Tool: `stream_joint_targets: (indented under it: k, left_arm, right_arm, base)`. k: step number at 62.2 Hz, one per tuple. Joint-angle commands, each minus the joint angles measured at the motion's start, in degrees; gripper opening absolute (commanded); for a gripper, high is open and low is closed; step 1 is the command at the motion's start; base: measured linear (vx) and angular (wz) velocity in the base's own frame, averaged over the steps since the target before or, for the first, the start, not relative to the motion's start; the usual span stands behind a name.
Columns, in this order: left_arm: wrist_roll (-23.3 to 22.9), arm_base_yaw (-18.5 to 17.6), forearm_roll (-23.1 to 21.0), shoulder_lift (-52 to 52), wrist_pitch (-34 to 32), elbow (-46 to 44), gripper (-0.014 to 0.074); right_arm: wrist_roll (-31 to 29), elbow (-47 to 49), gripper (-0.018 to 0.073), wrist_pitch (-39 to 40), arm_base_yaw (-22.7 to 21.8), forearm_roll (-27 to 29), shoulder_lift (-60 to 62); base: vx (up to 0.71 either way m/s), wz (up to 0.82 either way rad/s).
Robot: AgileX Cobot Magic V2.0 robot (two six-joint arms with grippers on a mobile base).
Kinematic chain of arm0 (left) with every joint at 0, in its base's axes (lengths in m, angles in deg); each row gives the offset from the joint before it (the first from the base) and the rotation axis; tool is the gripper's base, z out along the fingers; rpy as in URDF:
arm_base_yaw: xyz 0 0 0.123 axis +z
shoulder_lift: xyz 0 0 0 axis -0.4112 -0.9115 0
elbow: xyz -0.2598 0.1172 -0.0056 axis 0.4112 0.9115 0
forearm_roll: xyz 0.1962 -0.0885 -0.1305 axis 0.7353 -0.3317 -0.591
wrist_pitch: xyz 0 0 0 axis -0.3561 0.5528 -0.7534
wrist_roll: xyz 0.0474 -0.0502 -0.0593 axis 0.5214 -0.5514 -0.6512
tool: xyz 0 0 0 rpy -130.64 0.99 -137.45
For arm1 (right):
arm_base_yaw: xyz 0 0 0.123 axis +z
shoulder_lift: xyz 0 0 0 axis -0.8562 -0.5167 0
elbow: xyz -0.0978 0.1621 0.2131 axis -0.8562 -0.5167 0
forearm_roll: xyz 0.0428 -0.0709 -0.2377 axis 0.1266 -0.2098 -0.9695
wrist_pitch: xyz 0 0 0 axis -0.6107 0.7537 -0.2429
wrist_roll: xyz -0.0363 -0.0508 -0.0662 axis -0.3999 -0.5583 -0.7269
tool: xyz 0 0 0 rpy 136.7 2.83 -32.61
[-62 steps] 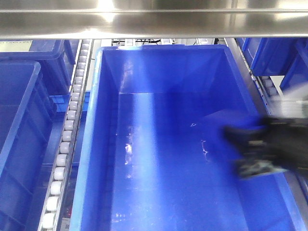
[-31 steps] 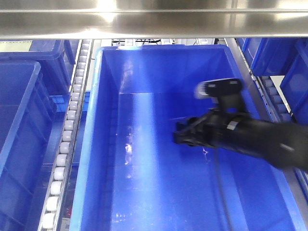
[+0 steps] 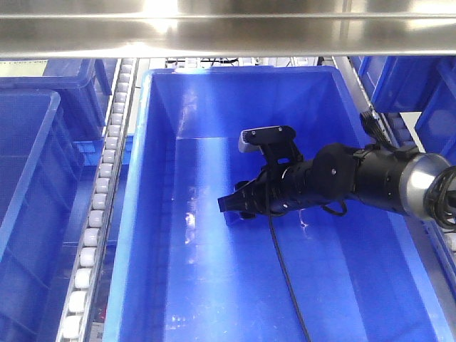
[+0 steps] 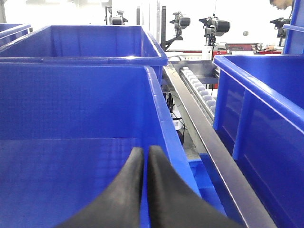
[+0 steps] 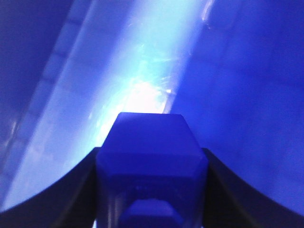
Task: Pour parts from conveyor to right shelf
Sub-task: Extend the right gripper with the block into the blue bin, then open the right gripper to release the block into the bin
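Note:
A large blue bin (image 3: 135,178) fills the front view; no loose parts show on its floor. My right gripper (image 3: 231,203) reaches in from the right and hovers low over the middle of the floor. In the right wrist view the right gripper (image 5: 151,150) is shut on a blue box-shaped piece (image 5: 151,135), with a dark finger (image 5: 71,190) on each side, over the lit bin floor. My left gripper (image 4: 145,154) is shut and empty, above the inside of another blue bin (image 4: 71,95). It is out of the front view.
A steel shelf beam (image 3: 228,28) crosses the top. A roller track (image 3: 100,199) runs left of the big bin, with more blue bins beyond it (image 3: 28,178) and at the right (image 3: 406,78). Beside the left gripper are a steel rail (image 4: 209,156) and a blue bin (image 4: 266,109).
My right arm has swept in from the right edge of the big bin leftward to its middle. The bin has not moved.

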Motion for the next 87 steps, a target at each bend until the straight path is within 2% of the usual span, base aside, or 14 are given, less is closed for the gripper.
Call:
stream_joint_targets:
  k: [1,7,20,36,51,64,70,81,87]
  left_arm:
    - [-0.5,0.0,0.0,0.6,-4.2,1.7,-0.0006]
    - [-0.5,0.0,0.0,0.6,-4.2,1.7,-0.0006]
    - [-0.5,0.0,0.0,0.6,-4.2,1.7,-0.0006]
    - [-0.5,0.0,0.0,0.6,-4.2,1.7,-0.0006]
    - [-0.5,0.0,0.0,0.6,-4.2,1.7,-0.0006]
    - [-0.5,0.0,0.0,0.6,-4.2,1.7,-0.0006]
    - [-0.5,0.0,0.0,0.6,-4.2,1.7,-0.0006]
    - [-0.5,0.0,0.0,0.6,-4.2,1.7,-0.0006]
    - [-0.5,0.0,0.0,0.6,-4.2,1.7,-0.0006]
  right_arm:
    - [0.3,1.9,0.0459,3.0,0.0,-0.5,2.5]
    - [0.3,1.9,0.0497,3.0,0.0,-0.8,2.8]
    - [1.2,1.9,0.0497,1.6,0.0,-0.8,5.4]
    - [4.3,1.2,0.0489,-2.2,0.0,-6.5,12.5]
    - [6.6,-9.6,0.0456,7.9,0.0,-6.5,23.2]
    - [6.8,-18.3,0.0453,9.9,-0.2,-10.5,34.7]
    - [8.1,-21.1,0.0453,9.5,-3.1,-10.7,39.1]
    - [7.2,-24.1,0.0453,4.1,-14.1,-11.1,47.6]
    - [5.8,-24.3,0.0453,0.2,-18.4,-12.5,51.5]
  base:
    - [0.0,0.0]
    - [0.0,0.0]
    - [0.0,0.0]
    - [0.0,0.0]
    - [0.0,0.0]
    - [0.0,0.0]
    - [0.0,0.0]
    - [0.0,0.0]
    - [0.0,0.0]
